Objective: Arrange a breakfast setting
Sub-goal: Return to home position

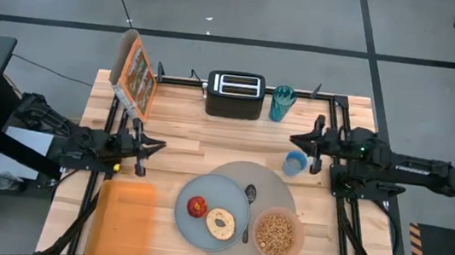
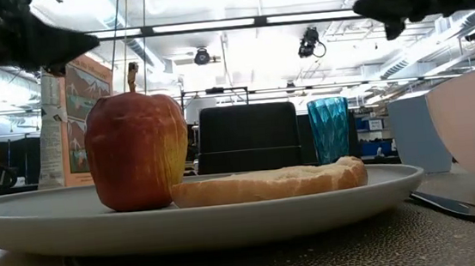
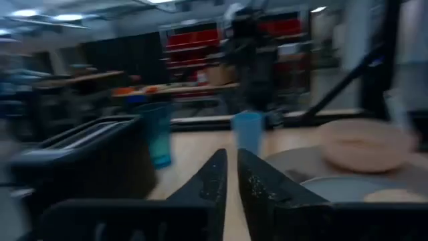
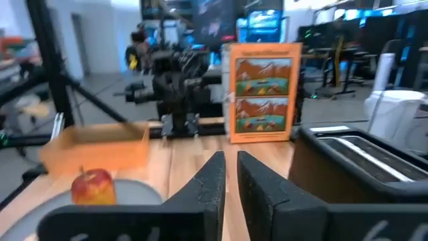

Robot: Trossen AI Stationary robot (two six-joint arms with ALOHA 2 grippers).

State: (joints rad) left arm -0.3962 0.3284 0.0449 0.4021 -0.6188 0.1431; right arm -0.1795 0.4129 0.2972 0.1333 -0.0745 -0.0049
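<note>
The round grey mat lies at the table's near middle. On it rest the grey-blue plate with the red apple and the bagel, the metal spoon, and the pink bowl filled with cereal. The small blue cup stands at the mat's far right rim. My left gripper is shut and empty, above the table to the left of the mat. My right gripper is shut and empty, above the table just beyond the cup.
A black toaster and a teal glass stand at the far edge. A cereal box stands at the far left. A flat orange tray lies at the near left. Bare wood shows between the toaster and the mat.
</note>
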